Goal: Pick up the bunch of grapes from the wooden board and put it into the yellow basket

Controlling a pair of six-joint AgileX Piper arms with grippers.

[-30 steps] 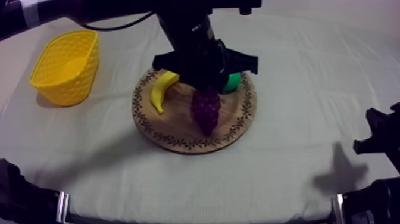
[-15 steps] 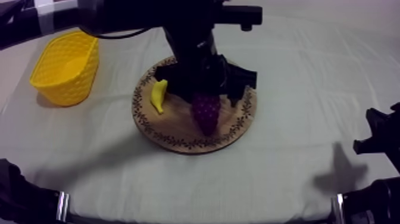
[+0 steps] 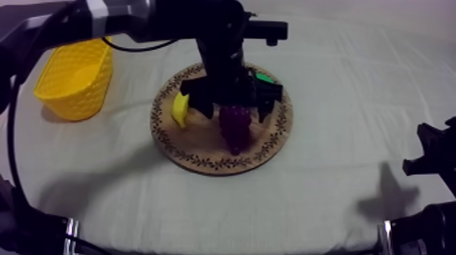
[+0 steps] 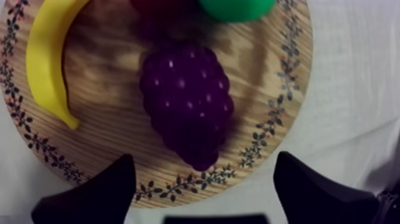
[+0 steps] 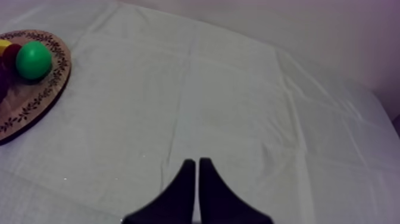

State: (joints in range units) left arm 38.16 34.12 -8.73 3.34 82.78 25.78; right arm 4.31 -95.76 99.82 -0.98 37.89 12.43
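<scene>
The purple bunch of grapes (image 3: 235,126) lies near the middle of the round wooden board (image 3: 203,161). My left gripper (image 3: 233,106) hangs low over the board. It is open, with one black finger on each side of the grapes' upper end. In the left wrist view the grapes (image 4: 187,101) lie between my wide-apart fingertips (image 4: 119,179), which do not touch them. The yellow basket (image 3: 74,74) stands at the far left. My right gripper (image 3: 431,156) rests at the right edge; in its own view the gripper (image 5: 197,170) is a shut narrow wedge.
A banana (image 3: 180,108) lies on the board's left part and a round green fruit (image 3: 266,79) at its back right. A small red fruit (image 4: 161,5) sits beside the green one (image 4: 235,7), just behind the grapes. Bare cloth stretches between board and basket.
My left gripper has come down toward the board and its fingers have spread wider, now standing on either side of the grapes. The right arm has not moved.
</scene>
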